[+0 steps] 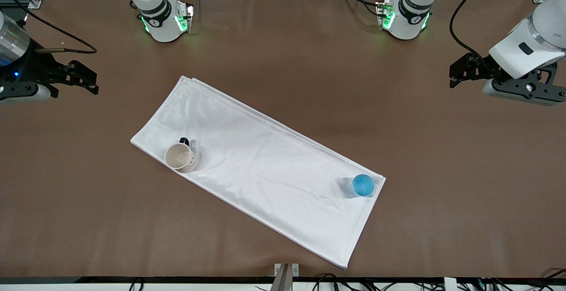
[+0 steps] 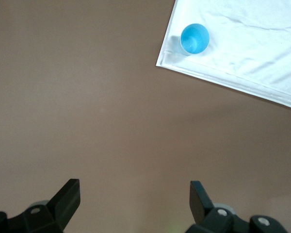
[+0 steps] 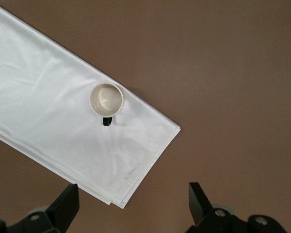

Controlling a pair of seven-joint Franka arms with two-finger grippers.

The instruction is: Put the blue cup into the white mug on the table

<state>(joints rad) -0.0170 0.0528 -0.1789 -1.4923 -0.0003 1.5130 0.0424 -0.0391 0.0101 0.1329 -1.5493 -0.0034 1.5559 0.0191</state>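
Blue cup (image 1: 363,185): 1 item, upright, empty, standing on the white cloth (image 1: 261,162) at the corner toward the left arm's end of the tabletop (image 1: 283,39). Untouched.

White mug (image 1: 180,157): 1 item, upright, mouth open and empty, black handle pointing toward the robots' bases, standing on the same cloth near its end toward the right arm. Well apart from the cup, and farther from the front camera than the cup.

Left tool (image 1: 460,73): fingers spread wide, nothing held, hanging over bare tabletop at its own end, well apart from the cup.

Right tool (image 1: 84,78): fingers spread wide, nothing held, over bare tabletop at its own end, well apart from the mug.

Progress: 0 steps done. Remaining, by my judgement: reach, grasp the cup, carry it over the mug, lower it in, release.
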